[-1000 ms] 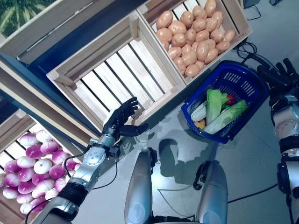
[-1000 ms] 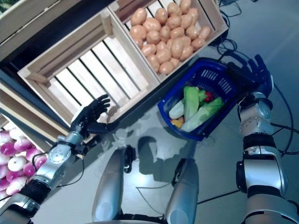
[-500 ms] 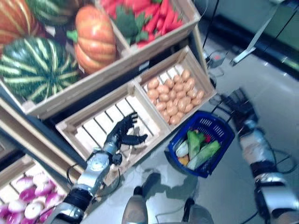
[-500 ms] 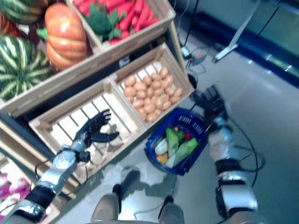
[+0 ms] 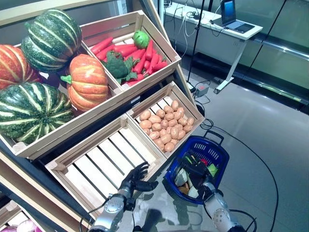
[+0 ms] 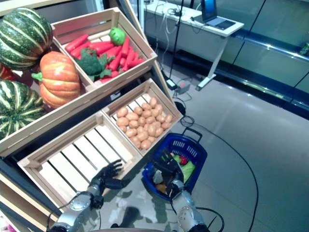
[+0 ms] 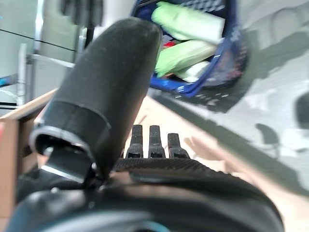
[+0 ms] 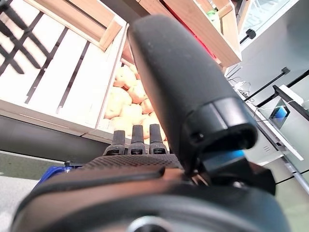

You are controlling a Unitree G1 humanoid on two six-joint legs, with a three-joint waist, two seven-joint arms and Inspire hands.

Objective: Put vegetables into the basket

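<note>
Lying lengthwise in basket (image 5: 218,151): green vegetables (image 7: 186,23).

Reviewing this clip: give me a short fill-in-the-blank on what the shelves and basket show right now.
1. The basket standing on the floor is ____ in colour.
2. The crate right behind the basket holds ____.
3. The crate above the left hand is ____.
4. The right hand is over the ____.

Missing words: blue; potatoes; empty; basket
</note>
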